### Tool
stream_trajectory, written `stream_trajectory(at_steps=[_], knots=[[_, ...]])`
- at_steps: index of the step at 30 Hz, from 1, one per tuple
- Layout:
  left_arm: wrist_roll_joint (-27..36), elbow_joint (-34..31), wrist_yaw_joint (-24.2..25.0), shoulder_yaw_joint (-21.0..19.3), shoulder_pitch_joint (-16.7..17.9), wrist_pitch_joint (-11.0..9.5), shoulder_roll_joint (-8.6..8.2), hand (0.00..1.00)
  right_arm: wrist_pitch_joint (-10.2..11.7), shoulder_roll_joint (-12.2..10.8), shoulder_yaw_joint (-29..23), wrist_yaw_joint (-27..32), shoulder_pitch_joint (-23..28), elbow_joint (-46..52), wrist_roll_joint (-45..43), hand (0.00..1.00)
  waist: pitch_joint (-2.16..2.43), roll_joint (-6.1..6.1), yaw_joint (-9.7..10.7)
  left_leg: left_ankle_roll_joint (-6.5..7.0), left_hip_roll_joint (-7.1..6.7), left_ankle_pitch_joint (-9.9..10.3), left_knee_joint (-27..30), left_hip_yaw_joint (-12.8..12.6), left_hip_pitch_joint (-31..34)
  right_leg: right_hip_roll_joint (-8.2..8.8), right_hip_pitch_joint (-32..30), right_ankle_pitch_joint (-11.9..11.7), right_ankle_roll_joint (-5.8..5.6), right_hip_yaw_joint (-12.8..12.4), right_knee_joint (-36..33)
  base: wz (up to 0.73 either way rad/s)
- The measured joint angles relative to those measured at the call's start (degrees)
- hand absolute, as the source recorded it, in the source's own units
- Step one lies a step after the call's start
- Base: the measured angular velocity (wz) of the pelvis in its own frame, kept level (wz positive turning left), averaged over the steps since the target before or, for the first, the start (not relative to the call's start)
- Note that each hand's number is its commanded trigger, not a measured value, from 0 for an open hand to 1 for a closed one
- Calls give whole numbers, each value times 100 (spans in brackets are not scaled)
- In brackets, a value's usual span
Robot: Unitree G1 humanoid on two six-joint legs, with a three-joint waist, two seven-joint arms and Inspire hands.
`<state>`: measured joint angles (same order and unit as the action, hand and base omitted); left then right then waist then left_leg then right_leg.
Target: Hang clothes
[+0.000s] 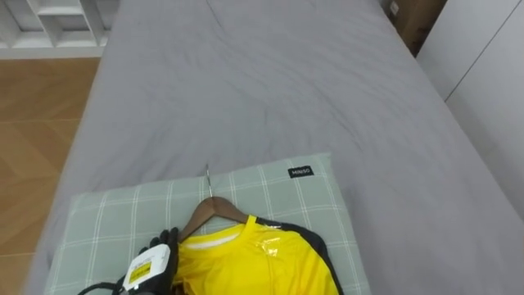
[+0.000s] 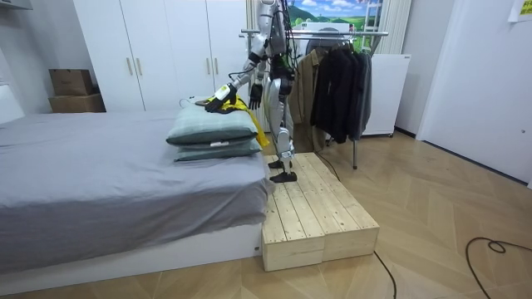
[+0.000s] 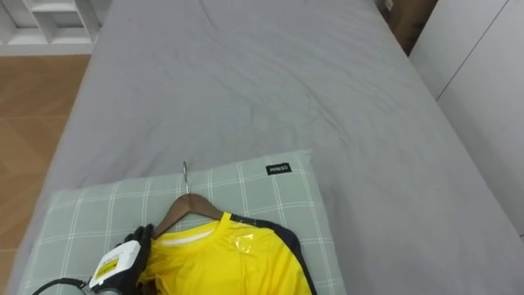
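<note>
Left hand (image 1: 155, 262) down on near arm of wooden hanger (image 1: 214, 209); not clamped on it, just laid there. Yellow shirt (image 1: 254, 262) already on hanger, lying flat on green checked pillow (image 1: 270, 192) at end of grey bed (image 1: 262, 90). Right hand (image 2: 256, 94) hanging at side, too small to read. Early stage, by the look: pick-up, carry and hooking onto clothes rack (image 2: 374, 34) all left.

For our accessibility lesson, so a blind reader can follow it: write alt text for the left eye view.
The robot's left hand is at the shoulder of a yellow shirt on a wooden hanger, which lies on a green checked pillow. The pillow sits at the near end of a grey bed, with wooden floor along the left.
</note>
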<state>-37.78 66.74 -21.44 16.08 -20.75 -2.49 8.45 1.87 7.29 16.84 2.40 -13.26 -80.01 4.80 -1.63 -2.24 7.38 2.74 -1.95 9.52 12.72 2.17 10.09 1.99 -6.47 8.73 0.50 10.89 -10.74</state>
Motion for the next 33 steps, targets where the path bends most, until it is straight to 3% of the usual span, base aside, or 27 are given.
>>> stream_trajectory(at_steps=[13,14,16,17,18,22,25,26,27,33], knots=[[12,155,58,-5,12,0,-10,2,-20,-17,1,-9,0,-12,52,0,-11,14,2,-2,3,-2,5,-17,-68,0,66,-3,5,-6,1,0],[12,155,56,-5,12,0,-10,5,-21,-17,1,-12,-1,-18,64,0,-12,16,3,-2,3,-2,3,-17,-68,-1,65,-3,5,-6,2,0],[12,155,53,-4,12,0,-10,42,-27,-18,1,-14,-1,-27,93,0,-13,17,2,-2,3,-2,2,-17,-67,-1,63,-3,5,-6,3,0],[12,155,44,-5,12,0,-11,42,-32,-18,1,-18,-1,-32,132,0,-13,18,2,-2,3,-2,0,-17,-66,-1,62,-3,5,-6,4,0],[16,152,20,-5,12,0,-10,51,-35,-18,9,-21,-1,-37,167,0,-14,19,-4,-2,4,-2,-4,-24,-67,-1,59,-3,5,-11,4,0],[35,139,-173,-19,-41,1,6,56,-58,-18,54,-21,-1,-43,195,0,-12,30,-22,-2,6,-2,-10,-39,-71,-1,55,-3,5,-26,4,-1],[229,149,-235,-25,-172,5,39,73,-62,-16,222,-9,10,-43,208,0,-12,30,-109,-1,8,-3,-22,-66,-90,-3,54,-3,5,-59,5,-4],[233,159,-273,-24,-209,7,39,92,-67,-17,227,-9,15,-44,214,0,-12,30,-136,-1,8,-3,-29,-67,-94,-3,54,-3,5,-61,5,0],[240,164,-282,-24,-215,7,39,100,-68,-17,228,-9,15,-43,224,0,-12,30,-146,0,8,-4,-40,-67,-101,-3,54,-3,5,-62,5,0],[526,228,-208,-13,-113,16,-3,100,-67,-14,334,-5,13,-38,294,0,-13,29,-158,1,10,-4,-62,-69,-93,-4,40,-3,5,-62,13,0]])
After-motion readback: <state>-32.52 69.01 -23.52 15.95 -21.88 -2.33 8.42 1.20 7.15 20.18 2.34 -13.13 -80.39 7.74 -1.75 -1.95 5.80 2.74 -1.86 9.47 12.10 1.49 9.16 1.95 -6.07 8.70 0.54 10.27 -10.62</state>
